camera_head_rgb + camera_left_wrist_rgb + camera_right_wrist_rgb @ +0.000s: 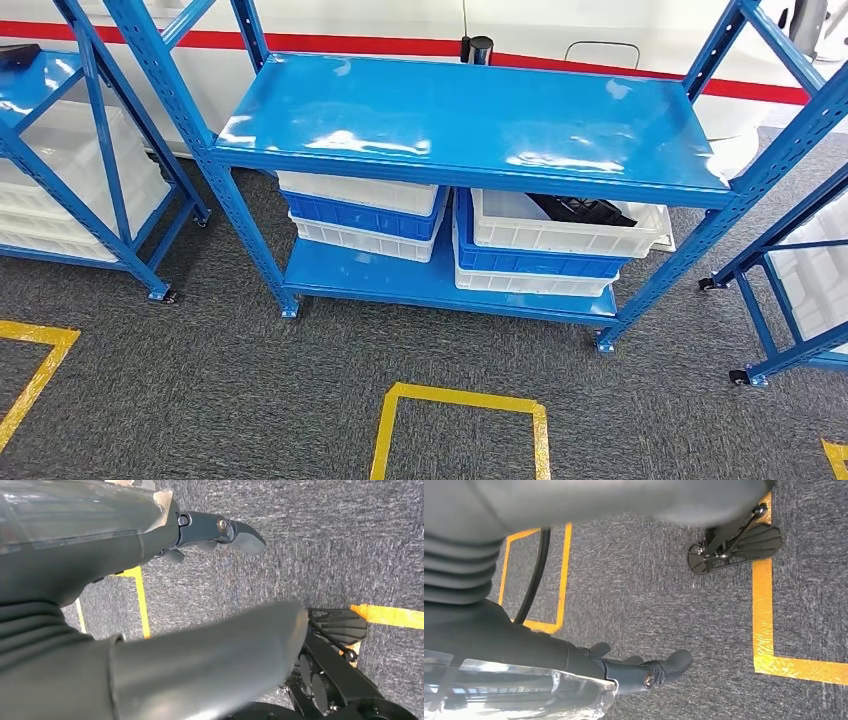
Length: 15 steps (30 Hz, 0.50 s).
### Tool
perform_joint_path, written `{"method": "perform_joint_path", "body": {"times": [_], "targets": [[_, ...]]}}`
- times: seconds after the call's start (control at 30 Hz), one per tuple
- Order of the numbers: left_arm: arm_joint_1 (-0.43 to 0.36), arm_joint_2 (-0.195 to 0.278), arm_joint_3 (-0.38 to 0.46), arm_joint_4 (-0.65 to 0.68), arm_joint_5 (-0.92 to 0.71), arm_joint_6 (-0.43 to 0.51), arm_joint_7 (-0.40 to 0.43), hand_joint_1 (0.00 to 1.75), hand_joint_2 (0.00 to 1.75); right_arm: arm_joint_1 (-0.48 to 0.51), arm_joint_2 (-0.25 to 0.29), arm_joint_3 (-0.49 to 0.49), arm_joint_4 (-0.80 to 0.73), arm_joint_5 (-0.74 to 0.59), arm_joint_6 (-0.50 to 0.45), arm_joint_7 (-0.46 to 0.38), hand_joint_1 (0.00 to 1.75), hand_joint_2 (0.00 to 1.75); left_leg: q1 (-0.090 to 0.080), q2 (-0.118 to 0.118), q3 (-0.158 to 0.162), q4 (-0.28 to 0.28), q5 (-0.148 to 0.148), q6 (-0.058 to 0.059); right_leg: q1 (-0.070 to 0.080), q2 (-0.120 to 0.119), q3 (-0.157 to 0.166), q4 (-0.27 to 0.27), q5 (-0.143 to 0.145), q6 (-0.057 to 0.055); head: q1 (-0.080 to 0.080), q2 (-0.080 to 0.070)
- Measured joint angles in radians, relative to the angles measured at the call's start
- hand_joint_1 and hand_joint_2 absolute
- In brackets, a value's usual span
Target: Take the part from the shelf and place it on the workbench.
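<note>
Robot faces the blue shelf (470, 125); top board is bare and glossy. Both arms hang at its sides, wrist views looking down at grey carpet (704, 615) and yellow floor tape (763, 615).

Left hand (150, 610): fingers apart, thumb well off the darker fingers, nothing in it. Right hand (624, 667): fingers loosely extended, apart, nothing in it.

Part (585, 211): dark object in the top white bin (570, 225) at the right end of the lower board, mostly hidden under the top board. I take this to be the task's part; shape can't be read.

Containers:
- Right stack: white bin with the dark part, on a blue bin (540, 262), on another white one. Lower contents hidden.
- Left stack (365, 215): white, blue, white. Contents hidden.
- More white bins on the neighbouring shelves left (60, 190) and right (810, 280); contents can't be seen.

Workbench isn't visible here.

Step, my read: hands free, part in its bin on the shelf, so this is the stand-off facing the shelf. Picking would need a low reach under the top board into the right bin; clearance looks tight, so a crouch or a forward lean is likely needed.
</note>
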Motion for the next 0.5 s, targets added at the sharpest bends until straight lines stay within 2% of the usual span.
{"method": "perform_joint_path", "body": {"times": [0.5], "targets": [[0.003,0.0,-0.004,-0.005,0.0,-0.001,0.0,0.0,0.0,0.0,-0.002,0.004,-0.003,0.0,0.003,0.0,0.0,0.0,0.0,0.0,0.0,0.0,0.0,0.0,0.0,0.0,0.0,0.0,0.0,0.0,0.0,0.0]]}}
